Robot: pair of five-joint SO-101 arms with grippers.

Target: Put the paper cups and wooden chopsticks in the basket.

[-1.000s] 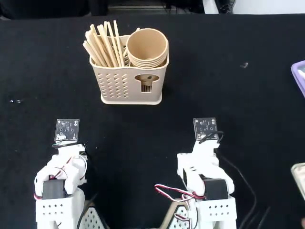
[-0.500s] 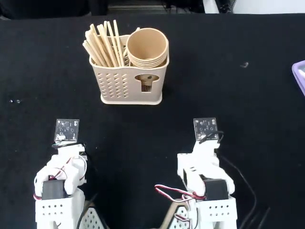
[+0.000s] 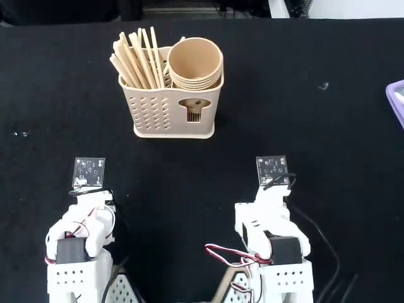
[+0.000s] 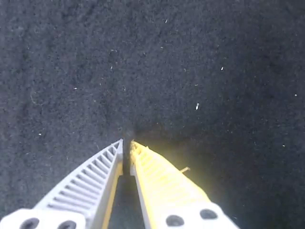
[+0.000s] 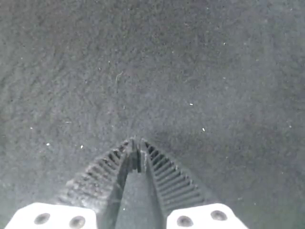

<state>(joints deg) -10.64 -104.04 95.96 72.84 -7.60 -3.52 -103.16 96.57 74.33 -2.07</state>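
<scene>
Pale obj at near-right edge gone, rest unmoved. Cups (image 3: pixel 194 60) + chopsticks (image 3: pixel 134 57) in basket (image 3: pixel 167 113), far left. L gripper (image 4: pixel 127 145), R gripper (image 5: pixel 137 143) closed, empty.

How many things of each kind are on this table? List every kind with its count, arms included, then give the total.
Arms: 2
Basket: 1
Stack of paper cups: 1 (nested too tightly to count singly)
Bundle of wooden chopsticks: 1 (sticks overlap, no exact count)
Purple item at the table's edge: 1
Total: 6
</scene>
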